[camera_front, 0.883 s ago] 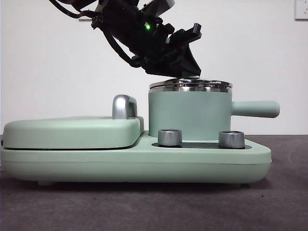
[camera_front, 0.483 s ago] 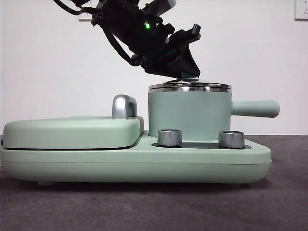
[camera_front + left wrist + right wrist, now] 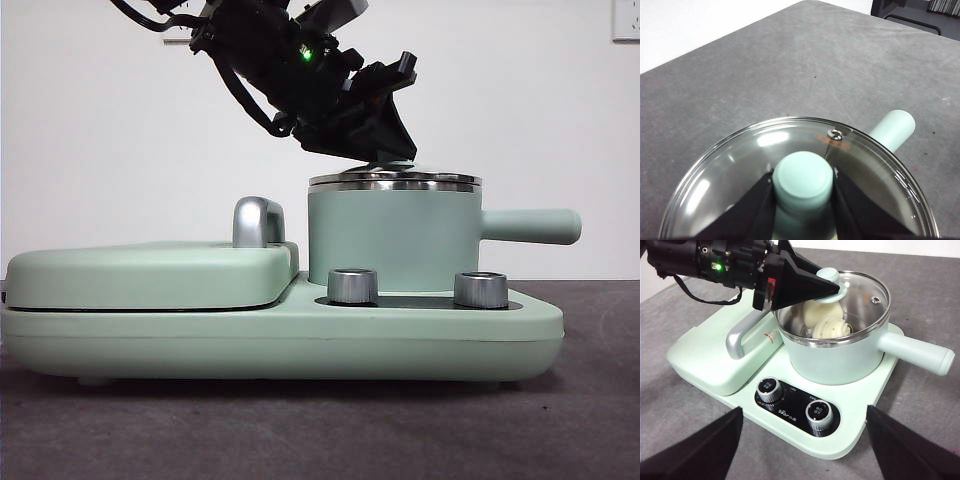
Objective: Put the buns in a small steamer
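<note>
The small steamer stands on the right of the mint green cooker base, its side handle pointing right. The glass lid lies on its steel rim. My left gripper is shut on the lid's green knob, coming down from the upper left. In the right wrist view both buns show through the glass inside the steamer: the smooth bun and the ridged bun with green specks. My right gripper is open and empty, held back in front of the cooker.
The flat griddle lid with its silver handle covers the cooker's left half. Two steel dials stand on the front panel. Grey table surrounds the cooker base.
The lid has settled slightly lower onto the steamer's rim. My left gripper has barely shifted and stays on the knob.
</note>
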